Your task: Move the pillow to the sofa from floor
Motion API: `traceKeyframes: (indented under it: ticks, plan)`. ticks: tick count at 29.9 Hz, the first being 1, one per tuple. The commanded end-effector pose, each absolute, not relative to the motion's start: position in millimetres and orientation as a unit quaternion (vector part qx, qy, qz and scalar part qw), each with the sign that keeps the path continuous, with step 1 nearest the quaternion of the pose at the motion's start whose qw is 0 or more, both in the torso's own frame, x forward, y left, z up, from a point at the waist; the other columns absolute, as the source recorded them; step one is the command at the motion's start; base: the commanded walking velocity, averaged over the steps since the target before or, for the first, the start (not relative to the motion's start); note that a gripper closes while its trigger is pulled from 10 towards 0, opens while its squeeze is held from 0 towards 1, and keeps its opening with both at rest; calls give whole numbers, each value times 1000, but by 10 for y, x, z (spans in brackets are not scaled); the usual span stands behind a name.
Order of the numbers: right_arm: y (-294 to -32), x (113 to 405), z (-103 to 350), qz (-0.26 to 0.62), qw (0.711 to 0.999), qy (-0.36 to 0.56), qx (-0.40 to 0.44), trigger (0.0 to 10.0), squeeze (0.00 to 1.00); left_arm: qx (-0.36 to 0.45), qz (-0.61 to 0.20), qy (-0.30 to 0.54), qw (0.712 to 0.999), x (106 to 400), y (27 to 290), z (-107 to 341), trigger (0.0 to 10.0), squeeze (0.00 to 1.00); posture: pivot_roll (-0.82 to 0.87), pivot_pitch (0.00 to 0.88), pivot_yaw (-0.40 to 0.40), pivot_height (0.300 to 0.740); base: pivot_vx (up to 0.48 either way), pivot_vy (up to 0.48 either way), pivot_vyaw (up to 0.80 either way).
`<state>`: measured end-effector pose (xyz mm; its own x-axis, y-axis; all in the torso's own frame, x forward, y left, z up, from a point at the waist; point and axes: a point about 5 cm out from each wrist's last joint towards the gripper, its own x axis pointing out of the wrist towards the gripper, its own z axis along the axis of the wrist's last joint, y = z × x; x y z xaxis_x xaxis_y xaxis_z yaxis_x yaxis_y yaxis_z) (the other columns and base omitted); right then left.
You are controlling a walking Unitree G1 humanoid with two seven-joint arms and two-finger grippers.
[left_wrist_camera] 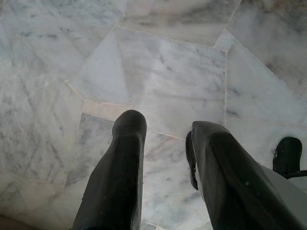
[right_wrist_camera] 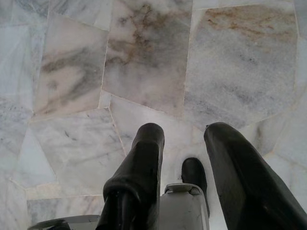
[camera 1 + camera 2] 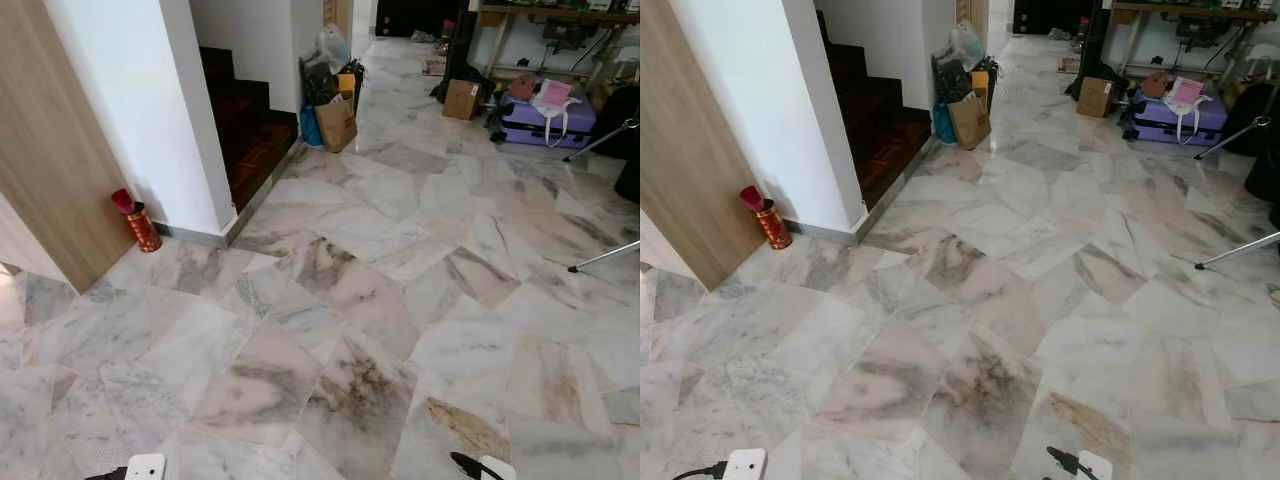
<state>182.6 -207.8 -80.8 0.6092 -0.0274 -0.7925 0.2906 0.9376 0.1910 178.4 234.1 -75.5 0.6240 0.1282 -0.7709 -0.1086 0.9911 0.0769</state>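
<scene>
Marble floor (image 3: 380,300) stretches beyond a white pillar (image 3: 150,110); pillow and sofa are hidden from sight; left pincer (image 1: 165,129) and right pincer (image 2: 184,132) hang released, empty; searching step likely; next, find the pillow.

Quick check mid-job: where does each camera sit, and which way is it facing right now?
Left eye, right eye: on the head, looking forward and down over the marble floor toward the stairs and purple suitcase.
Left wrist: along the open left gripper, down at floor.
Right wrist: along the open right gripper, down at floor.
Shared: all four show the marble floor.
</scene>
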Motion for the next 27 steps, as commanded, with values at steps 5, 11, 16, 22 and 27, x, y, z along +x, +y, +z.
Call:
traceKeyframes:
  ticks: [5,11,16,22,27]
  plan:
    - [-2085,1829,-805,-76,887,438,127,10000,0,17,68,456,887,1591,2425,-822,10000,0,-23,0,28,740,0,0,685]
    - [-2096,1832,-801,-39,888,451,78,10000,0,19,75,471,879,1419,2527,-859,10000,0,-20,0,17,740,0,0,800]
    - [-2087,1807,-814,12,884,468,7,10000,0,19,77,476,876,1366,2548,-871,10000,0,-19,0,14,740,0,0,800]
    - [-2107,1763,-829,13,882,471,9,10000,0,21,71,471,879,1437,2504,-860,10000,0,-19,0,18,740,0,0,800]
    - [-2133,1731,-837,14,881,473,6,10000,0,23,69,472,879,1439,2489,-864,10000,0,-19,0,16,740,0,0,800]
